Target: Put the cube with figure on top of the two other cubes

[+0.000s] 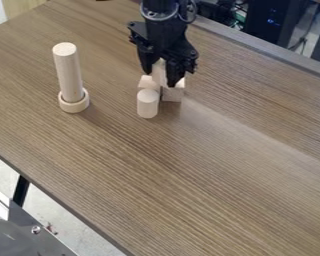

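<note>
Worktop (209, 185) and, at the lower left corner, a metal part (14, 235) come nearest the camera. Tool (160, 74) is narrowed around a pale block, taken as the held cube (159, 72); fingers on both sides, one partly in front of it. Figure can't be made out, so ID is from the task. Held cube is over the two base cubes; can't tell if touching or just above. One base cube (147, 82) sits toward the short peg, the other base cube (174, 93) on the far side of it, partly under a fingertip. Short peg (147, 104) stands upright just in front of them. Farther out, tall peg (69, 75) upright in a ring (74, 103), well apart.

Handling, judged: looks like bare wood, so probably light, stiff, not fragile; firm squeeze should be OK, no denting. Smooth faces may slip or twist if only the tips catch. Best hold: two opposite flat sides, about mid-height, square on, bottom face left free for seating. Off-center or corner grip would likely tilt it. Base cubes likely light too, easy to nudge; lower straight, bridge both, open evenly, lift straight up. Watch fingertip against the base cube and short peg.
</note>
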